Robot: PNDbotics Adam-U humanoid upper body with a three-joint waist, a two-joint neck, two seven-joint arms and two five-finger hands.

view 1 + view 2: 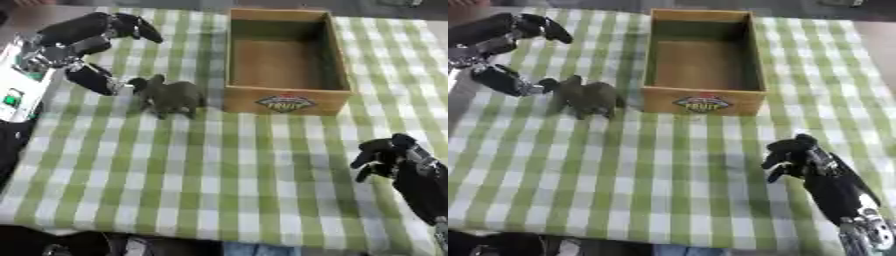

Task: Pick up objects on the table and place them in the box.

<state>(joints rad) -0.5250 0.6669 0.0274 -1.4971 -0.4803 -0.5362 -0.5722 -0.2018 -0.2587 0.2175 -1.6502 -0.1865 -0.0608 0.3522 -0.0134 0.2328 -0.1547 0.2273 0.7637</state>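
A small grey-brown toy animal [169, 97] stands on the green checked tablecloth, just left of the wooden box [284, 102]. The box is open at the top and nothing shows inside it. My left hand [83, 42] hovers at the upper left with fingers spread wide, its thumb close to the toy's head and its upper fingers arched above; it is open and holds nothing. My right hand [802, 157] hovers above the table at the right with fingers curled, away from the toy and the box, and holds nothing.
The checked cloth [219, 165] covers the table in front of the box and toy. A white device with a green light [13, 90] sits on my left forearm. The table's near edge runs along the bottom.
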